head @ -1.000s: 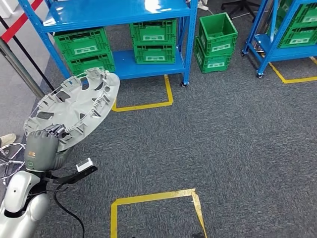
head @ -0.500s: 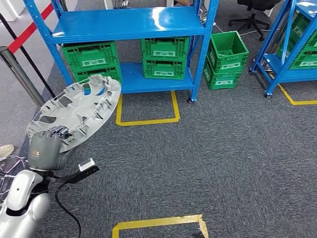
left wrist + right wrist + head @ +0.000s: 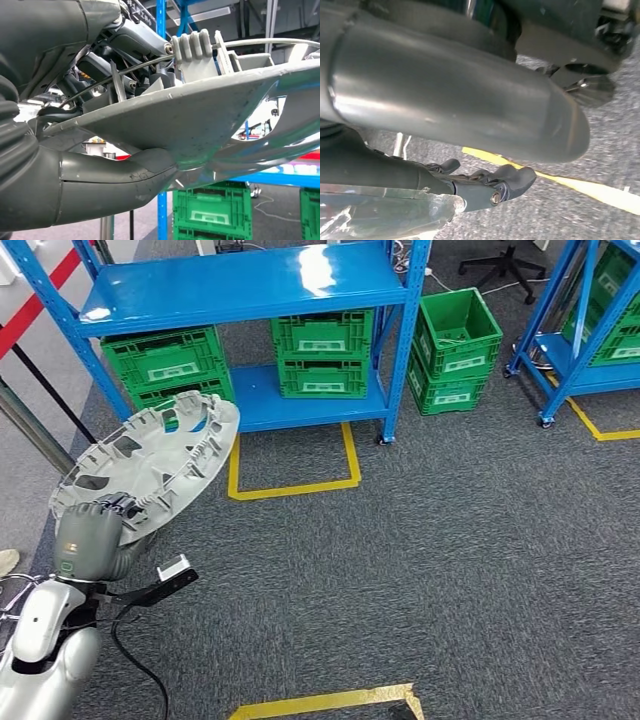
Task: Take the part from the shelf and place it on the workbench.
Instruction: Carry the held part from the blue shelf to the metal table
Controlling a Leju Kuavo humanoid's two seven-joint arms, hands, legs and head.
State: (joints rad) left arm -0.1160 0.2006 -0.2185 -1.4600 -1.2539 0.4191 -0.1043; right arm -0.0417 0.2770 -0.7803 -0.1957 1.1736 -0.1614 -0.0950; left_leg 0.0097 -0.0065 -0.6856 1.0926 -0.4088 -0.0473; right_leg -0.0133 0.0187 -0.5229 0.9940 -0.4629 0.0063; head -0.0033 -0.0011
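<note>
Grey carpet (image 3: 468, 570) with yellow tape lines (image 3: 294, 485) spreads below. Left hand (image 3: 87, 538) grips the near rim of the part (image 3: 147, 462), a round grey wheel cover held tilted just above and beyond it. Farther beyond stands a blue shelf (image 3: 241, 285) holding green crates (image 3: 317, 348). Right hand (image 3: 463, 95) hangs near the floor; its grip cannot be told.

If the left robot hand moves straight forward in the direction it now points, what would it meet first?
Probably the green crates on the blue shelf's lower level. The left robot hand holds the grey wheel cover, whose far edge would likely reach them first; depth is uncertain.
</note>
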